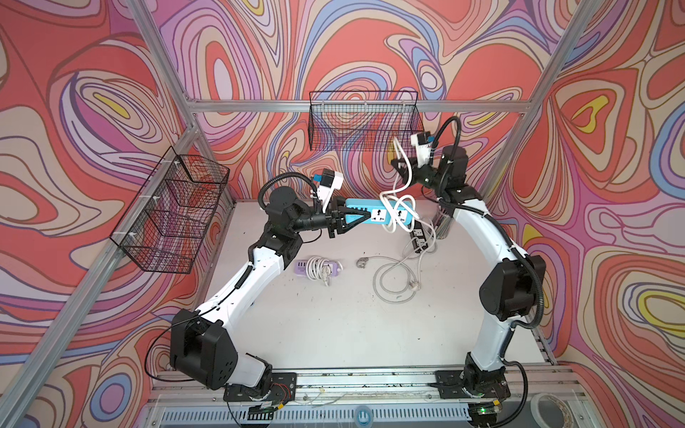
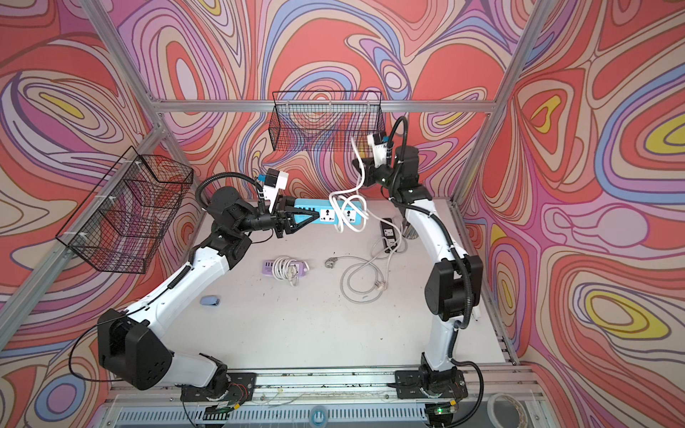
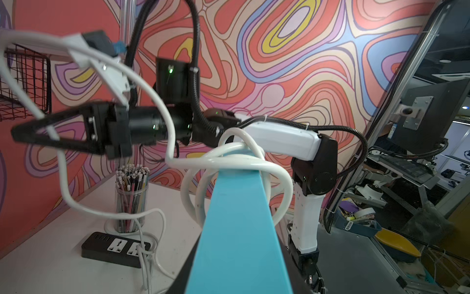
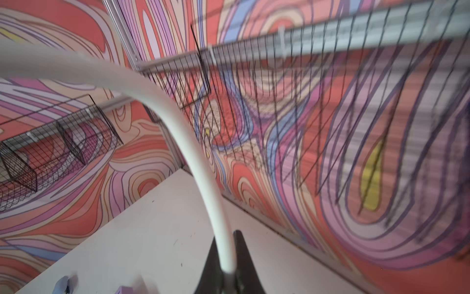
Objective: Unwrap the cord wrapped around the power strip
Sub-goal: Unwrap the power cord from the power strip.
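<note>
Over the far edge of the table (image 1: 333, 318), the left tool (image 1: 365, 216) is clamped on one end of the blue power strip (image 1: 381, 215), holding it in the air. A few loose loops of white cord (image 1: 399, 203) hang round its other end. Further right, the right tool (image 1: 398, 165) pinches the cord up high. I'd say it's partly unwound.

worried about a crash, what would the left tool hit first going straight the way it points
Probably the right arm: the left tool, shut on the strip, points at its white link, and the strip's far end would get there first. Depth is unclear.
</note>
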`<state>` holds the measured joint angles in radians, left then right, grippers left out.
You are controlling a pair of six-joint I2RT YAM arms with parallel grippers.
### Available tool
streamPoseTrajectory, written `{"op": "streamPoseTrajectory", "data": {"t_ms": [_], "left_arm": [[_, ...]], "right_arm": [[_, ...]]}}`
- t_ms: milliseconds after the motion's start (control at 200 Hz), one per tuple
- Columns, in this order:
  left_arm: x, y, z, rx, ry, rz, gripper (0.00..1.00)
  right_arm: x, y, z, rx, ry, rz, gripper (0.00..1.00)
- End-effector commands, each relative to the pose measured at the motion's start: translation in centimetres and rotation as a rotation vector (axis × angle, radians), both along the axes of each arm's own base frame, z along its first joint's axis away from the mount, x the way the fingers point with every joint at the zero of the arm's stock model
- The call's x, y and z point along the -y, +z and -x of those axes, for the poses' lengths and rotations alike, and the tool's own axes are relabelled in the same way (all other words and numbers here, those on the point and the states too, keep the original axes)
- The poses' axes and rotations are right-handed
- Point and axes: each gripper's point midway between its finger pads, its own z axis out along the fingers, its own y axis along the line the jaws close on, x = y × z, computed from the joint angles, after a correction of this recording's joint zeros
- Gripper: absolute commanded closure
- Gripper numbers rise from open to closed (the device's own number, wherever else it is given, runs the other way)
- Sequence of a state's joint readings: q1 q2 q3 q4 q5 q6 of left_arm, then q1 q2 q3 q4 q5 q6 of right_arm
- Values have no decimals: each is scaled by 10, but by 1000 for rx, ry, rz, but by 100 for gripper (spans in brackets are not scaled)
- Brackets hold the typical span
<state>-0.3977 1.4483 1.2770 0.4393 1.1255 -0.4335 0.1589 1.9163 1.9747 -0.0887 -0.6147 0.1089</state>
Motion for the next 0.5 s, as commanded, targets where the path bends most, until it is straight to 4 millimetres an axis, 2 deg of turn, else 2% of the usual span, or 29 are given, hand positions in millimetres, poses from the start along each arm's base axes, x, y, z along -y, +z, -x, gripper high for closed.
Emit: {"op": "streamPoseTrajectory", "data": {"t_ms": [0, 105, 180, 195, 205, 240, 371, 496], "left_arm": [[1, -18, -11, 50, 37, -83, 100], [-1, -35, -27, 64, 122, -143, 100], [-7, -46, -41, 81, 210, -184, 100], [-8, -47, -45, 84, 230, -190, 100], [-9, -48, -46, 89, 242, -193, 100], [-14, -50, -53, 98, 280, -199, 100], [-38, -45, -75, 133, 448, -173, 100], [-67, -32, -91, 182, 620, -133, 100]], "right_arm": [[19, 41, 12, 40, -17, 13, 100], [41, 76, 32, 93, -51, 9, 100], [58, 91, 48, 111, -86, 10, 100], [61, 89, 48, 103, -92, 11, 100], [62, 96, 55, 119, -97, 11, 100], [71, 102, 64, 124, -120, 13, 100], [96, 96, 85, 86, -216, 44, 100], [115, 64, 95, -5, -327, 107, 100]]}}
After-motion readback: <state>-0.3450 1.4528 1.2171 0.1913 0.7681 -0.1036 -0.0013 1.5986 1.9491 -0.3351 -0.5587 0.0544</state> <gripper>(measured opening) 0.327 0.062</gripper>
